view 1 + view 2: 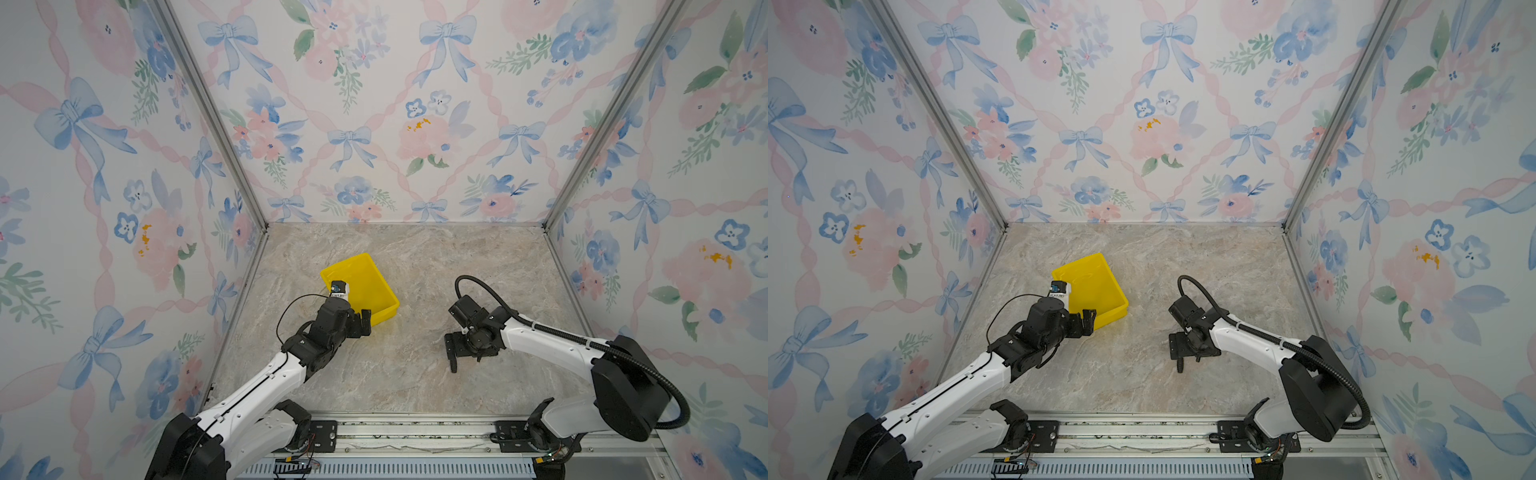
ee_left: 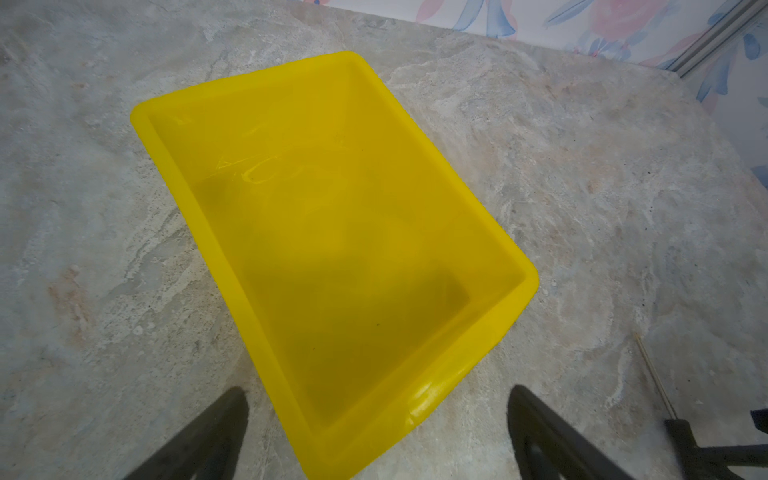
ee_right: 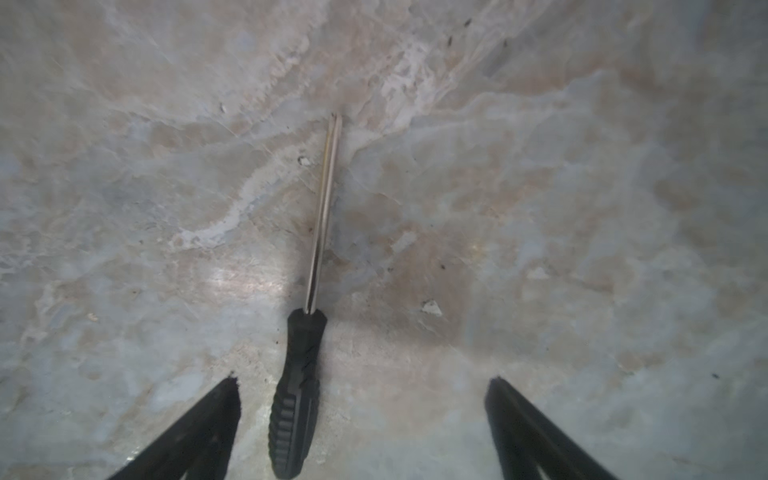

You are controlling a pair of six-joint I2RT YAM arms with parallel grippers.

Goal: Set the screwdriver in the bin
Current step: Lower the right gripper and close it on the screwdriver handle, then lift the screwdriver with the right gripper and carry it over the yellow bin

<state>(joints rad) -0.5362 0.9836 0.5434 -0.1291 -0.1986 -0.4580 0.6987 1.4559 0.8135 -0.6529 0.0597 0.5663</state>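
**Screwdriver.** The screwdriver [image 3: 305, 332] lies flat on the table [image 3: 582, 208], outside the bin [image 2: 141, 118] and well apart from it, to its right in both top views. In the right wrist view its long axis runs straight out from the right gripper [image 3: 365, 380]. The black ribbed handle lies between the fingers, and the thin metal shaft is directed away from them. In the left wrist view the screwdriver [image 2: 656, 376] is seen only in part past the bin's corner, with the tip toward the back wall. In both top views it is largely hidden under the right gripper.

**Right gripper.** The fingers are spread wide, one on each side of the handle. Neither is seen to touch it, and the handle lies nearer one of them. Nothing is pinched.

**Left gripper.** The left gripper [image 2: 378, 390] is held over the bin's near short end. Its fingers are spread and nothing is held.

**Markings.** Faint raised marks are seen on the bin's floor, but they cannot be read. A white label with dark print is carried on the left wrist camera [image 1: 338, 293], and it is too small to be read.

**Bin.** The yellow, low-walled bin rests on the table left of centre. Its long axis runs from back left to front right in both top views. Only shadow is seen on its floor.
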